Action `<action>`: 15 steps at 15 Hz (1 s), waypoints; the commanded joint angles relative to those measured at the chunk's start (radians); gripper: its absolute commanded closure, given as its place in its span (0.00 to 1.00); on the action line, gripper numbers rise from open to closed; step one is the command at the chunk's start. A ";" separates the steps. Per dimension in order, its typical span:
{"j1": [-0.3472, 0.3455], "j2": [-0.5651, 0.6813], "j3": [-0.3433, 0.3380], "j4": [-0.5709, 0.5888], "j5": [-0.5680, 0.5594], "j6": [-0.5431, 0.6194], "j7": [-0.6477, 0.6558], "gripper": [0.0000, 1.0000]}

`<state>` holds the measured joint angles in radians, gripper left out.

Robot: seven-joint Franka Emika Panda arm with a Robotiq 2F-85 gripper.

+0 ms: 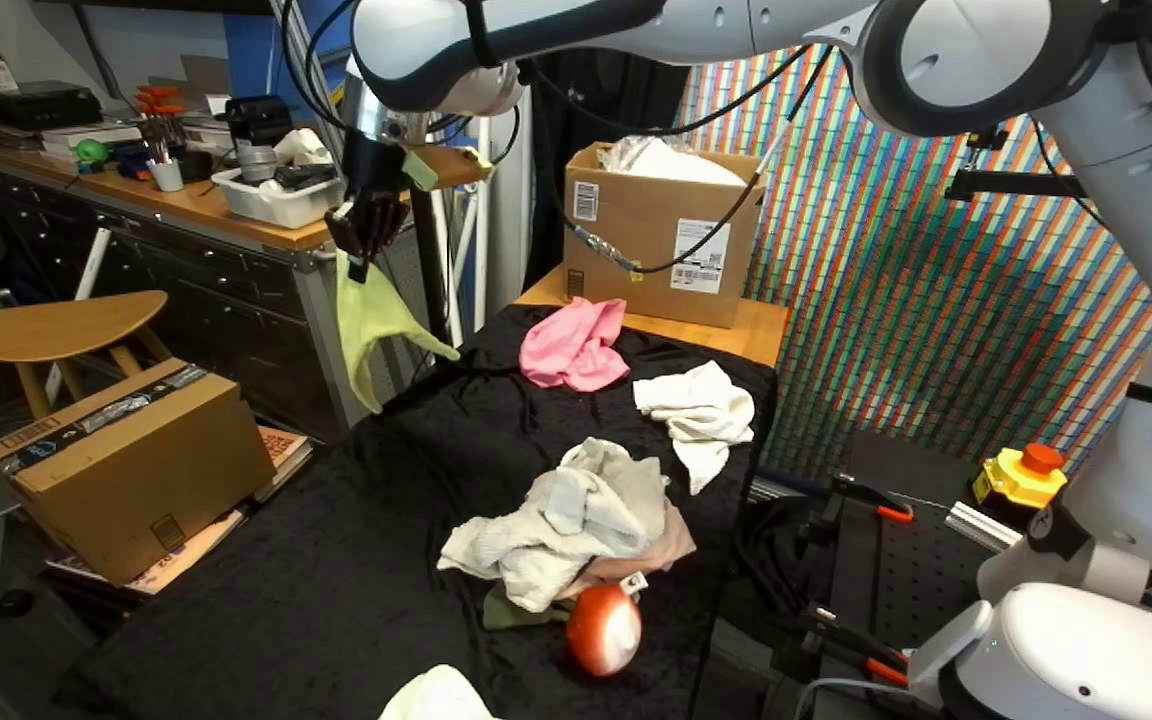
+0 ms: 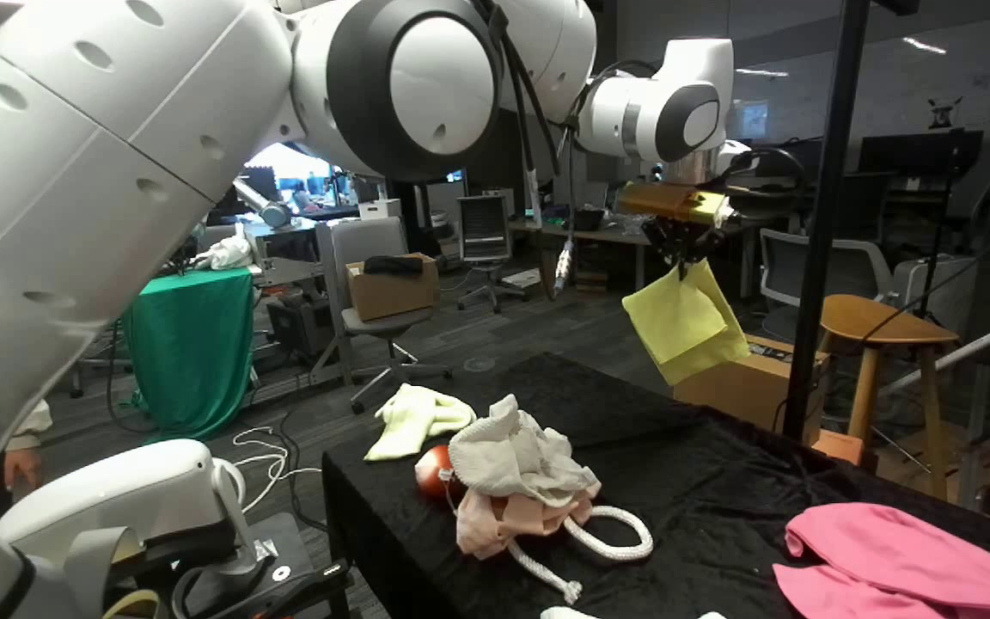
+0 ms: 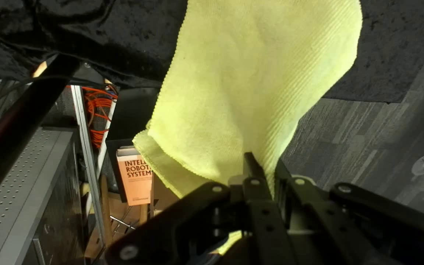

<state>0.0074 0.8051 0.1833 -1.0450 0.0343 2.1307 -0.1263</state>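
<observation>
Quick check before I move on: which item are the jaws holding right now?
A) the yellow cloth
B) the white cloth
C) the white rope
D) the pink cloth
A: the wrist view shows the yellow cloth pinched between the jaws, and it hangs from them in both exterior views, while the pink cloth lies on the black table cover.

Arm (image 1: 921, 60): raised, bent, out over table (image 1: 336, 600)
Wrist (image 2: 693, 125): high, near table's far edge
Gripper (image 3: 265, 165): pointing down, fingers (image 3: 253, 165) pinched close
</observation>
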 commanded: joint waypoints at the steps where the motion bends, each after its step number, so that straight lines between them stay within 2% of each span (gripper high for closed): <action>1: -0.001 -0.118 -0.002 -0.240 0.080 0.137 0.044 0.91; 8: -0.004 -0.257 0.007 -0.579 0.198 0.347 0.044 0.91; 15: -0.015 -0.455 0.021 -0.936 0.270 0.495 0.006 0.90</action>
<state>0.0100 0.4874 0.1861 -1.7859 0.2549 2.5500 -0.0883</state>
